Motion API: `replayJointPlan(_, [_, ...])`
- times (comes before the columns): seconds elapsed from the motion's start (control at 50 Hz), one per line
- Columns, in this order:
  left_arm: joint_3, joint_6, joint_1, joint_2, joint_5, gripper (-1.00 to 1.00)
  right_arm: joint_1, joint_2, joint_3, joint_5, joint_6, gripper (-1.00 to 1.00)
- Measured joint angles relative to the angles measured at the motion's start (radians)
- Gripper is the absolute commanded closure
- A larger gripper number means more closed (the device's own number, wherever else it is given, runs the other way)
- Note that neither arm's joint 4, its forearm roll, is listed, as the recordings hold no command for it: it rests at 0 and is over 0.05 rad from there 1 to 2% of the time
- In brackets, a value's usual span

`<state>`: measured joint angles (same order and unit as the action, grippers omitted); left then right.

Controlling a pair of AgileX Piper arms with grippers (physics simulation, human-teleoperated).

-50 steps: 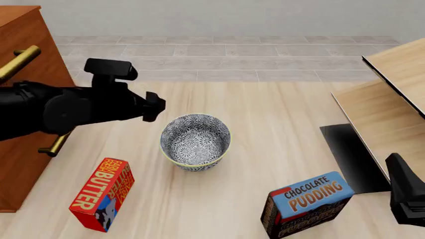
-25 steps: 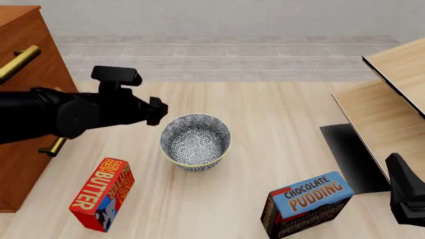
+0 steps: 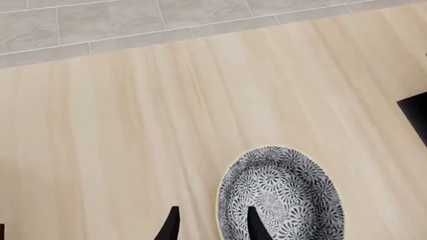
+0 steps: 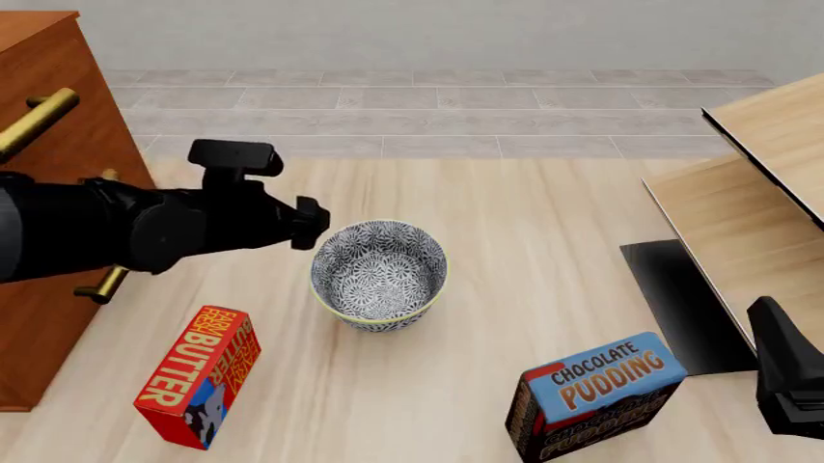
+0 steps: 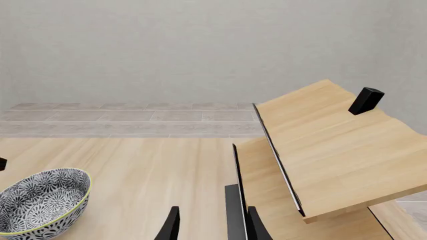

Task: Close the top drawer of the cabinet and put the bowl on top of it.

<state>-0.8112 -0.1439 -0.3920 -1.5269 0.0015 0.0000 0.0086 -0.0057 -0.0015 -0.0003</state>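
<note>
Your left gripper [image 4: 313, 222] has swung right toward the bowl [image 4: 378, 273], which sits mid-desk, right of the cabinet [image 4: 52, 125]. Its jaws are parted and empty, just short of the near rim. Pinch that rim: rigid, probably slick.

The left arm [image 4: 116, 227] stretches in from the left edge of the front view to mid-frame, lying almost level, its gripper [image 4: 313, 224] at the tip. In its wrist view the two fingers [image 3: 172, 226] stand slightly apart (only their tips show). The right gripper [image 4: 788, 381] sits at the lower right corner, fingers [image 5: 171, 225] parted.
</note>
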Motion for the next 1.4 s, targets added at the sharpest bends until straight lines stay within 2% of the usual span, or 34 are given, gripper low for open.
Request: replayJointPlan(1.4, [-0.047,-0.027,-0.004,-0.163,-0.069,-1.00,0.000,0.000,0.000,0.000,0.000,-1.00])
